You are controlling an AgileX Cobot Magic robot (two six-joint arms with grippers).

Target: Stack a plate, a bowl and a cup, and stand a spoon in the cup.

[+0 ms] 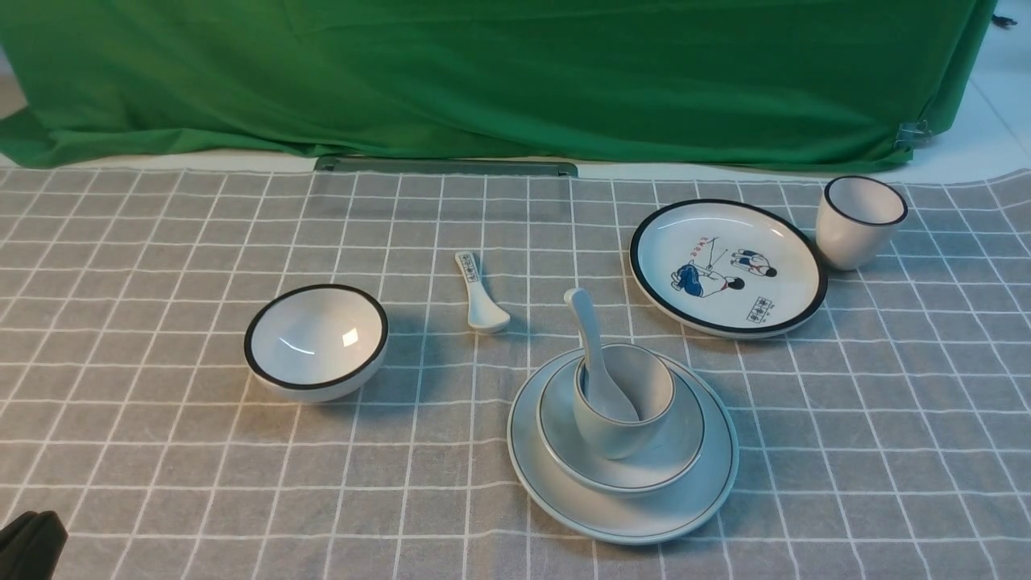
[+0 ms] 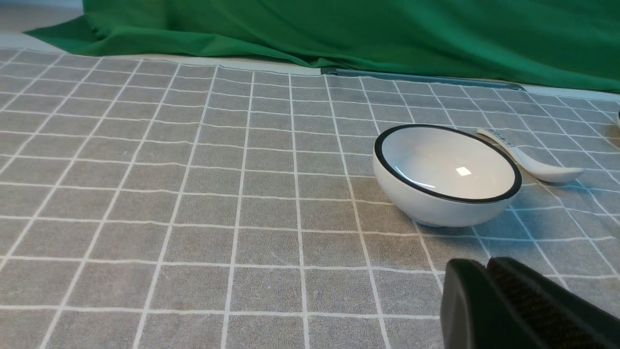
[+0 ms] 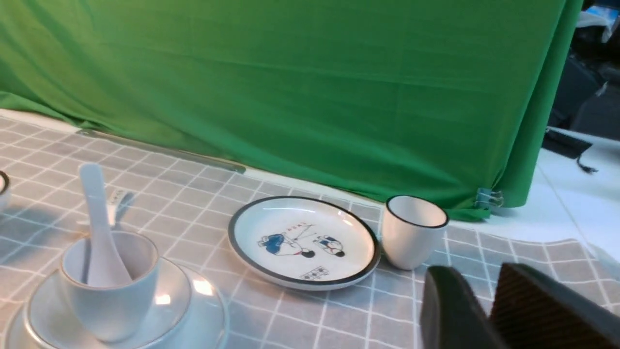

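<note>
The plain pale plate (image 1: 644, 519) lies at the front, right of centre. The shallow bowl (image 1: 685, 451) sits on it, and the pale cup (image 1: 620, 431) stands in the bowl. The plain white spoon (image 1: 588, 330) stands in the cup, its handle leaning back and left. The same stack shows in the right wrist view: plate (image 3: 213, 315), bowl (image 3: 174, 295), cup (image 3: 116, 300), spoon (image 3: 94, 208). My left gripper (image 2: 486, 264) is shut and empty, low at the front left corner (image 1: 28, 544). My right gripper (image 3: 477, 278) is slightly open and empty, to the right of the stack.
A black-rimmed white bowl (image 1: 316, 342) stands at the left, with a short printed spoon (image 1: 479, 294) beside it. A cartoon plate (image 1: 729, 266) and a black-rimmed cup (image 1: 858, 221) are at the back right. A green cloth (image 1: 515, 72) hangs behind.
</note>
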